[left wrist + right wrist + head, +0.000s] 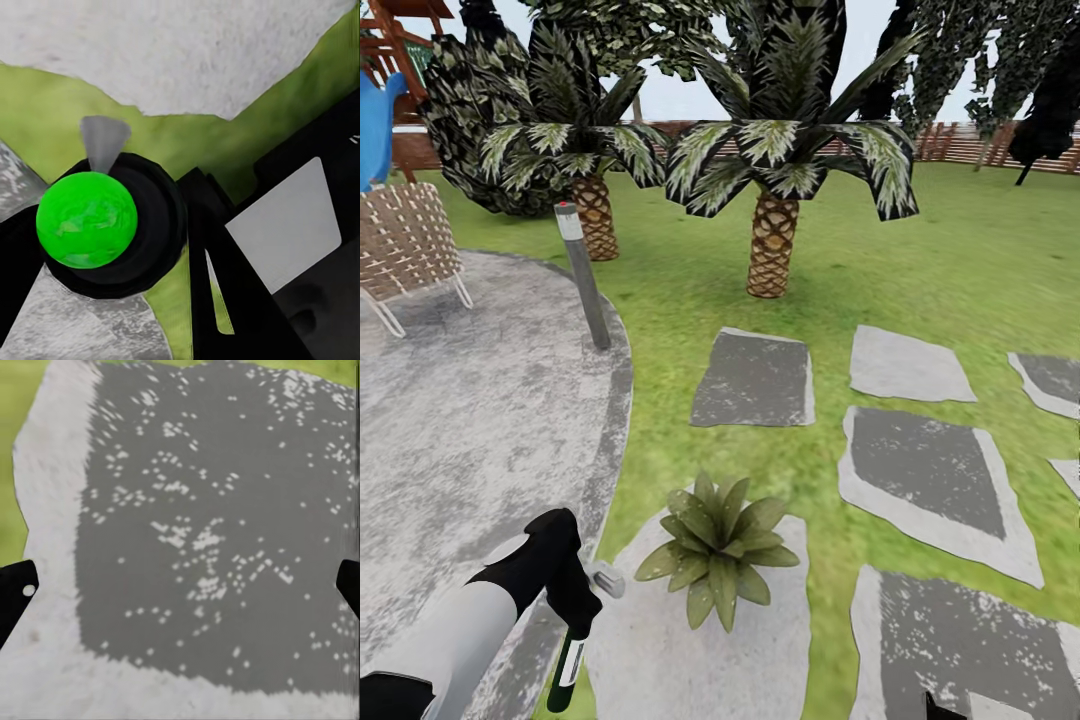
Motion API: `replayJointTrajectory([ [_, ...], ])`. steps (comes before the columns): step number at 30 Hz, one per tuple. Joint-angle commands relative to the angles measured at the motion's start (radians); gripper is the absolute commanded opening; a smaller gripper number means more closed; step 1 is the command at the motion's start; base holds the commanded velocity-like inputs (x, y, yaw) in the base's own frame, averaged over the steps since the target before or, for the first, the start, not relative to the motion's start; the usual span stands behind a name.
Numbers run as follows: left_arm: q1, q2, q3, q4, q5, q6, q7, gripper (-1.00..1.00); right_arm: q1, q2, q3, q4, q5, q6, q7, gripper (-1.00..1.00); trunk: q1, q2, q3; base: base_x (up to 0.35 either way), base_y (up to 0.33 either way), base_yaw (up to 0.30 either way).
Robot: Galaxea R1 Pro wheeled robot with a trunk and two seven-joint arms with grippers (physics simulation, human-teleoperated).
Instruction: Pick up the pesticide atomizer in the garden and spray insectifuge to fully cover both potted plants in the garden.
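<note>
Garden (pixel 690 290): lawn, grey patio, stepping stones.
Potted plant (pixel 717 560): on a stone, beside left gripper (pixel 582 600).
Left gripper: clamped on pesticide atomizer (pixel 568 665), hanging downward.
Left wrist: possibly the bottle's end (pixel 87 219).
Right gripper (pixel 180 592): fingertips spread over stone.

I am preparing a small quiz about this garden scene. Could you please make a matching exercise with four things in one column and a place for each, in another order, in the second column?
Things:
1. pesticide atomizer
2. potted plant
3. grey lamp post
4. woven chair

Places:
A. at the edge of the round patio, beside the lawn
B. on the pale stepping stone nearest the robot
C. held in the left hand
D. on the patio, at the far left of the head view

Pairs: 1-C, 2-B, 3-A, 4-D
</note>
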Motion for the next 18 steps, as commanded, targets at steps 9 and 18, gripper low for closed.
replayJointTrajectory([
  [9,-0.003,-0.003,-0.024,0.002,-0.013,-0.001,-0.023,-1.00,-0.001,0.000,-0.007,0.002,0.011,-0.004,0.000,1.00,0.000,0.000,-0.001,0.000,-0.053,0.005],
  [18,-0.103,0.001,-0.117,-0.001,-0.037,-0.008,-0.246,-1.00,-0.001,0.000,-0.007,0.002,0.011,-0.004,0.000,1.00,0.000,0.000,-0.001,0.000,0.001,0.000],
])
